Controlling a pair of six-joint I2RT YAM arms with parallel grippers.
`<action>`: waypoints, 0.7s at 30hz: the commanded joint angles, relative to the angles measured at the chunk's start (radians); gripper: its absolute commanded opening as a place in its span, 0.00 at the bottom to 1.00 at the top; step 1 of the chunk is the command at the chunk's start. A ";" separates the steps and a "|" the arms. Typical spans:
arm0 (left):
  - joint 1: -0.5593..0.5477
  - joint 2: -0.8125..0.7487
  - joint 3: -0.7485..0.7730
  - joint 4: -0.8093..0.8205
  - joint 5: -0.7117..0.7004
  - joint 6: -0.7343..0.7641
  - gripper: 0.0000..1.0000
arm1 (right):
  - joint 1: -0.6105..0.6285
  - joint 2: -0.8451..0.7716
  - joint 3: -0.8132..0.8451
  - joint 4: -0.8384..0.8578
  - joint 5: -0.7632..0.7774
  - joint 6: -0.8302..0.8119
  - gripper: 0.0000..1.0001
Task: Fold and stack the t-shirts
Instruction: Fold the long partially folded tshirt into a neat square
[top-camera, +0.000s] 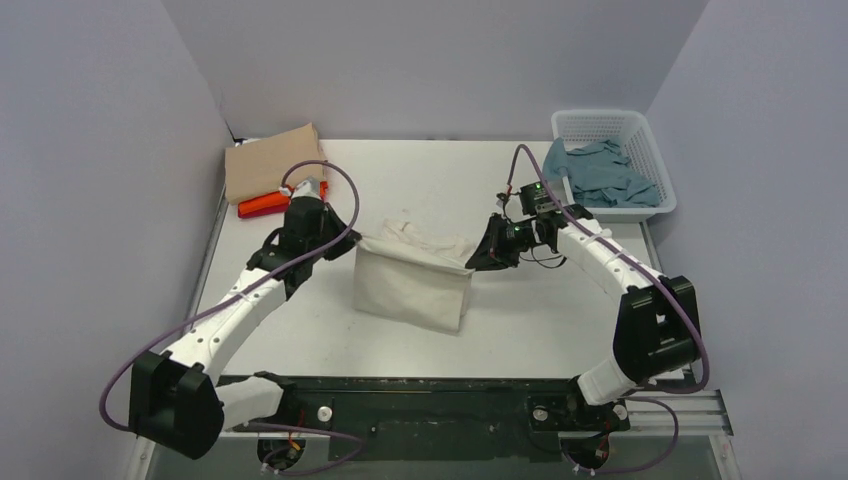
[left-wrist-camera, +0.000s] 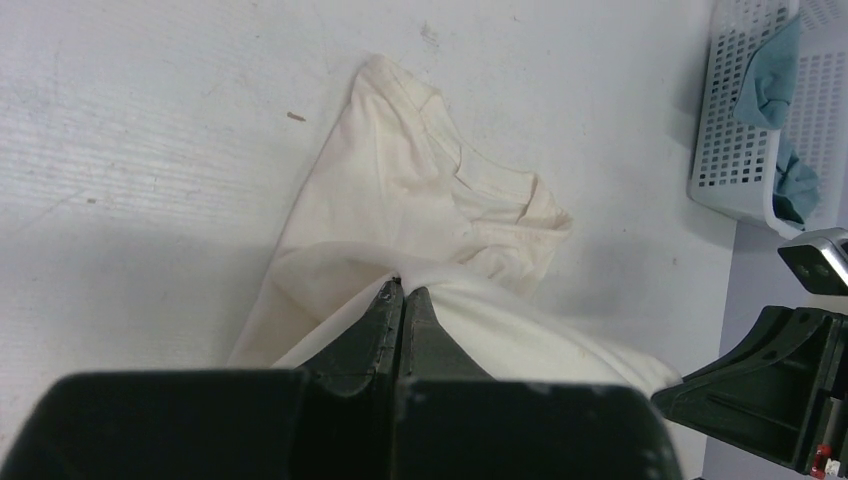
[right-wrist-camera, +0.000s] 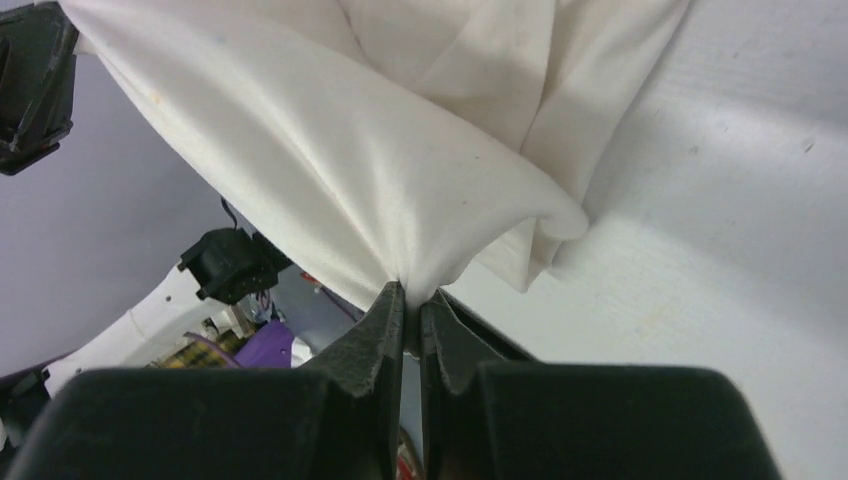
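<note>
- Clearly, the cream t-shirt is soft, light cloth. It sags, creases and drapes wherever nothing supports it, so it will not hold a shape of its own.
- It is in the middle of the table, between the two arms. One edge is raised and drawn between the grippers, and its far part rests on the surface.
- I judge that the cloth is best taken at corners or along an edge, at two points well apart, so the span between them stays taut. A pinch in the middle would only bunch it. It should weigh little, though a thin single layer could slip out of a loose pinch.
- The left gripper has its fingers pressed together with no gap showing. A fold of the cream cloth is pinched at the very tips, at the shirt's left end.
- The right gripper has its fingers pressed together. They nip a gathered peak of the same shirt at its right end, and the fabric fans out from that pinch.
- A tan t-shirt lies folded at the far left corner on top of an orange one.
- A grey-blue t-shirt lies crumpled in the white basket at the far right.
</note>
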 joint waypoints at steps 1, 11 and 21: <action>0.051 0.102 0.089 0.166 -0.103 0.057 0.00 | -0.056 0.083 0.049 0.023 0.061 -0.003 0.00; 0.103 0.421 0.217 0.240 0.000 0.084 0.00 | -0.100 0.312 0.149 0.128 0.085 0.028 0.00; 0.120 0.641 0.476 0.073 -0.045 0.135 0.81 | -0.129 0.353 0.264 0.206 0.325 0.115 0.76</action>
